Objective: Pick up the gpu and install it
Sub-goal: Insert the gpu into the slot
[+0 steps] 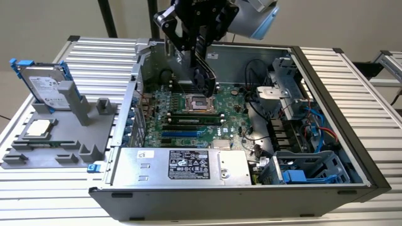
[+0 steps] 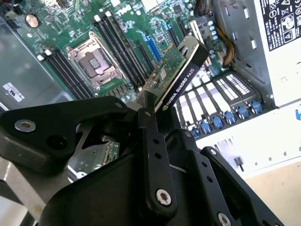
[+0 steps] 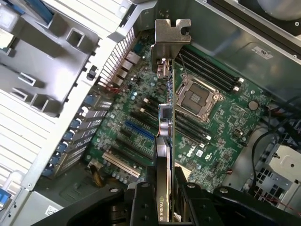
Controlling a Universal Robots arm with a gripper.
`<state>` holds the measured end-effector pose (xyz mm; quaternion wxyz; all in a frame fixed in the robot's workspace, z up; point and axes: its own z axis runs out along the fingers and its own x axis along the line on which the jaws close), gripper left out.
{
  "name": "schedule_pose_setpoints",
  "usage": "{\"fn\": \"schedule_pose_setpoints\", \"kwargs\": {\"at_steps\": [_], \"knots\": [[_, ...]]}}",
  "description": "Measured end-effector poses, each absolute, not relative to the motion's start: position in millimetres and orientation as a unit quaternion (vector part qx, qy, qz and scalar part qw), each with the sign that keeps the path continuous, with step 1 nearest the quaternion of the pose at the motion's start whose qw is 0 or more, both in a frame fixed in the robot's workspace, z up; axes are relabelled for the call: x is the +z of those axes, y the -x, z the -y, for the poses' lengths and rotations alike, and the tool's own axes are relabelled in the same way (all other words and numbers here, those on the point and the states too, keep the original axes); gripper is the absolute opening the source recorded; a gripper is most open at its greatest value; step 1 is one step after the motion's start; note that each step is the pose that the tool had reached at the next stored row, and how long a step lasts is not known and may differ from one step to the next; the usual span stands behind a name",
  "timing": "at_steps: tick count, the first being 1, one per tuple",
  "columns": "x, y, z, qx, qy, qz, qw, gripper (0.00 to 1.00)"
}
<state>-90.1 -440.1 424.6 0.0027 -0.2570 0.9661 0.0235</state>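
The gpu (image 3: 164,132) is held edge-on above the motherboard (image 3: 221,127), close beside its processor socket (image 3: 195,96). The jaws of the gripper (image 3: 162,188) are clenched on it.

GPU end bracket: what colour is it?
Silver; end bracket of the gpu shows best in the first wrist view.

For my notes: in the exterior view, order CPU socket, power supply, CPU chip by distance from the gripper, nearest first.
1. CPU socket, below the gripper.
2. Power supply, inside the case.
3. CPU chip, outside, exterior view's left.
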Motion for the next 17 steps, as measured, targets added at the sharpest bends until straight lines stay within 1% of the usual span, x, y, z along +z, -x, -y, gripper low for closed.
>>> {"fn": "schedule_pose_setpoints", "kwargs": {"at_steps": [17], "knots": [[424.6, 90.1, 440.1, 0.024, 0.297, -0.955, 0.002, 0.0]]}}
